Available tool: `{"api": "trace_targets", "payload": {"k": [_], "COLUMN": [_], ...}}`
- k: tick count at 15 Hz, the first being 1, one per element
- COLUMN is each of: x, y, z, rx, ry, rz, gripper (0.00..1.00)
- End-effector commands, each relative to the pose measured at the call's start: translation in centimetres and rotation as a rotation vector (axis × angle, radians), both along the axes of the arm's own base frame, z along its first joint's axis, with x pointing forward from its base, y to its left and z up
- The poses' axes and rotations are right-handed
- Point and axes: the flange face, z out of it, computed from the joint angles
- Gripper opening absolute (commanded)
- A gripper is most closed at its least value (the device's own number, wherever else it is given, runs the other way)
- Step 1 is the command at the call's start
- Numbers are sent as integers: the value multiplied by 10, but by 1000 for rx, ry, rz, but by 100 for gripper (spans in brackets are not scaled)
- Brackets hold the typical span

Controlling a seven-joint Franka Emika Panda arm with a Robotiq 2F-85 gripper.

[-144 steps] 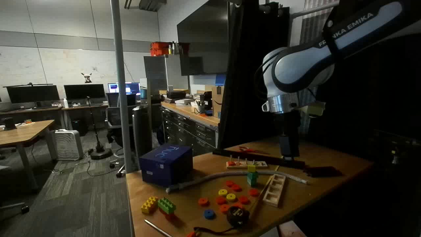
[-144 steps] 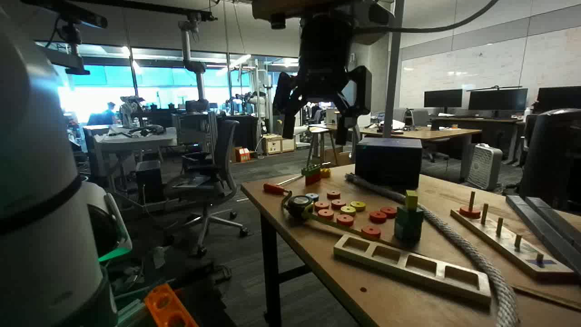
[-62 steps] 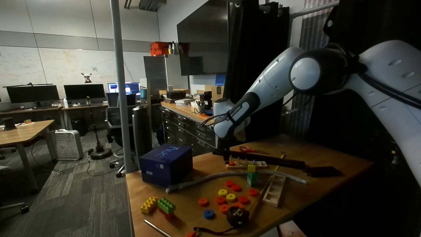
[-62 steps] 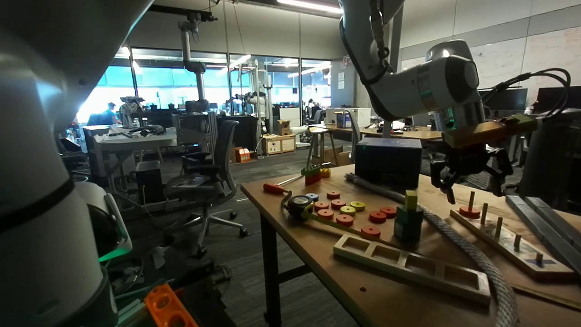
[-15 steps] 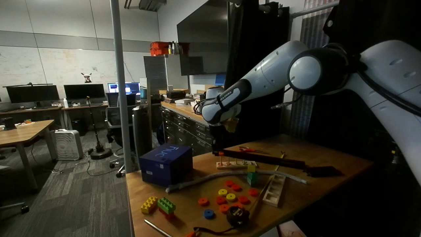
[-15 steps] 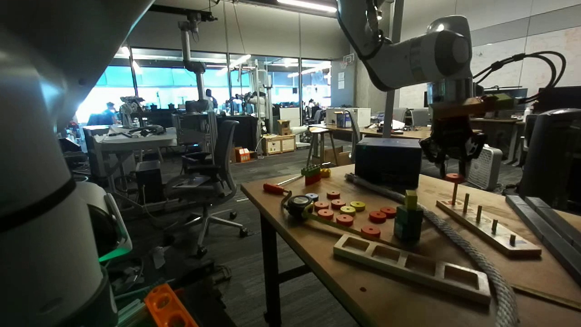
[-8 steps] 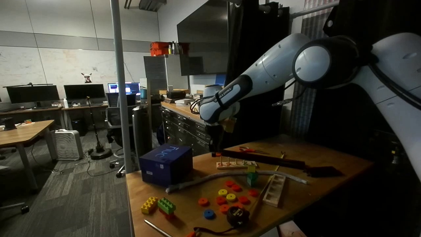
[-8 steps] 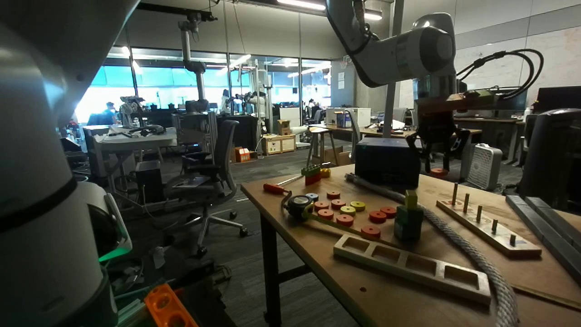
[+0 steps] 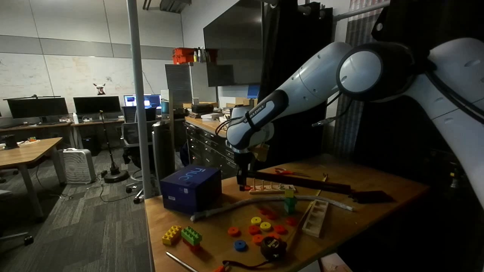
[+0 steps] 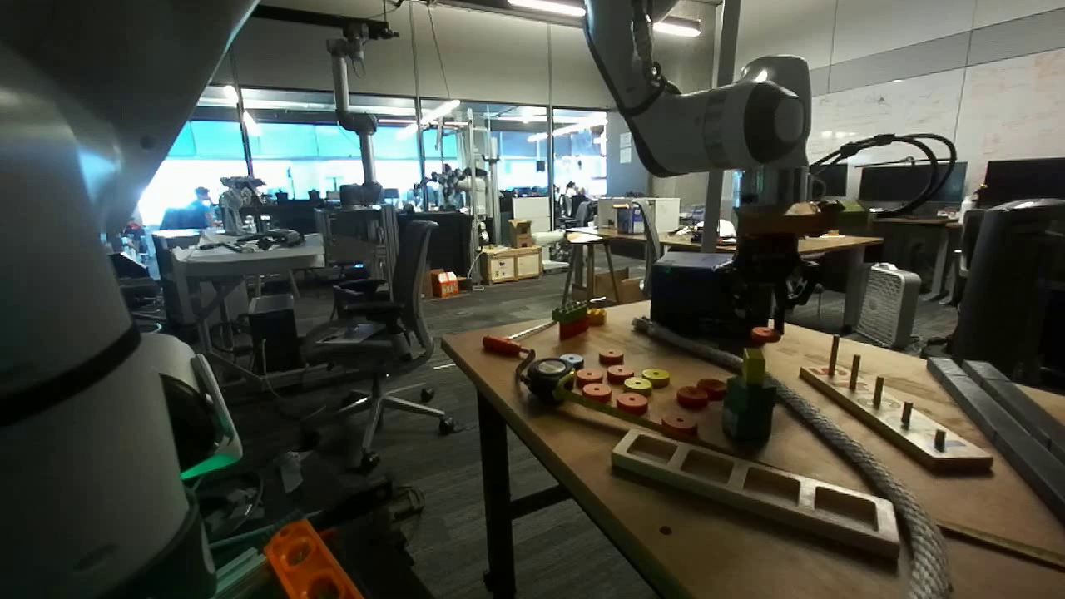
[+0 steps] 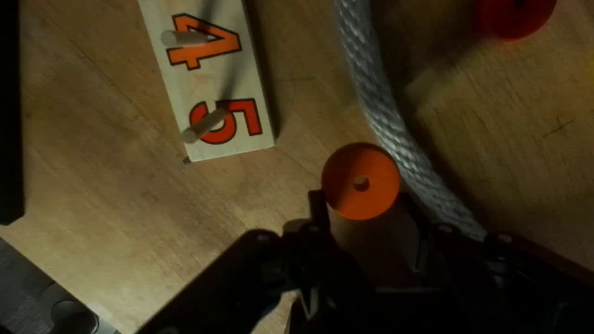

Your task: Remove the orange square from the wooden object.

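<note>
The orange piece [image 11: 371,197], round rather than square and with a hole in its middle, is between the two fingers of my gripper [image 11: 362,200], which is shut on it. In an exterior view the disc [image 10: 765,334] is off the pegs, beside the tall-peg end of the wooden object [image 10: 893,419]. That is a narrow light board with upright pegs and printed numbers; the 4 and 5 show in the wrist view. No disc sits on its pegs. My gripper [image 9: 245,186] is low near the board's end; whether the disc touches the table I cannot tell.
A grey rope [image 11: 390,111] runs close beside the held disc. The dark blue box [image 9: 191,189] stands near the gripper. A green block tower [image 10: 749,412], several loose discs, a tape measure [image 10: 549,378] and a pale wooden rack [image 10: 749,503] are on the table.
A second ago the disc was at the top of the tallest peg. My gripper has carried it clear of the peg, sideways off the board towards the blue box, and lowered it.
</note>
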Motion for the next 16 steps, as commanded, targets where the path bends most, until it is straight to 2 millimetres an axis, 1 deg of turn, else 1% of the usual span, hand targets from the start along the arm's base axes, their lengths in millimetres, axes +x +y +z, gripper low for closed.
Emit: {"api": "trace_targets", "payload": {"k": [1,5,8,11,12,14,15,16], "x": [4,11,17,24,26,30,32,32], "y": [11,23,24,23,23,23,23,23], "z": [-9,-34,-49,-52,-54,-52,-53,-53], "rx": [50,71,74,73,73,76,78,79], "ry": [-6,18,34,29,30,25,24,27], "rz": [40,73,81,86,88,94,99,103], "gripper": [22,22,22,22,15,9,15,16]}}
